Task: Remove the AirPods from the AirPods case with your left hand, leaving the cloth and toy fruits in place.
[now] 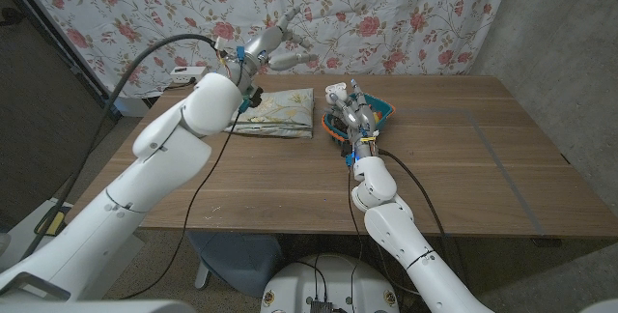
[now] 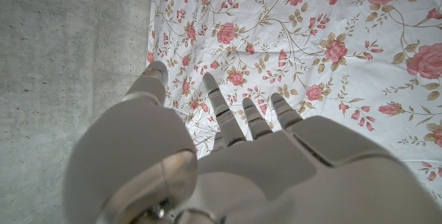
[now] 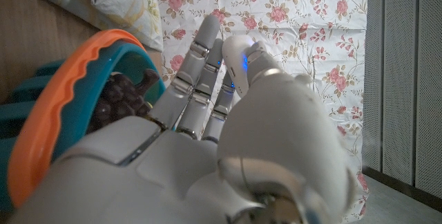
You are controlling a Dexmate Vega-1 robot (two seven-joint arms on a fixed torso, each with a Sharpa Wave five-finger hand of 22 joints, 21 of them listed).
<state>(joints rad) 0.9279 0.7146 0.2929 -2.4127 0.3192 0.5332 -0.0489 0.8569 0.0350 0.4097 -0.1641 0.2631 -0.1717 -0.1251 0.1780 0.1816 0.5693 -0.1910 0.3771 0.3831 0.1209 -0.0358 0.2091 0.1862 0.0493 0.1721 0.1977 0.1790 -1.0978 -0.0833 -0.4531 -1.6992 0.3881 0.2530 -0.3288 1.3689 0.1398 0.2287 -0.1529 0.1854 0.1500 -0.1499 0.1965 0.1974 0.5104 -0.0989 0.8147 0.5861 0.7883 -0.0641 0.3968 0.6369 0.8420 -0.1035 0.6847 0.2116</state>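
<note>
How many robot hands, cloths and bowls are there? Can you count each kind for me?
Robot hands: 2, the left robot hand up in the air and the right robot hand by the bowl
Cloth: 1, folded, flowery
Bowl: 1, teal with an orange rim
Total: 4

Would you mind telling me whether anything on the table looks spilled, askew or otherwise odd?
Nothing looks spilled or damaged. The folded cloth lies flat, and the basket stands upright beside it at the right hand. The left hand hangs open, raised above the table.
</note>
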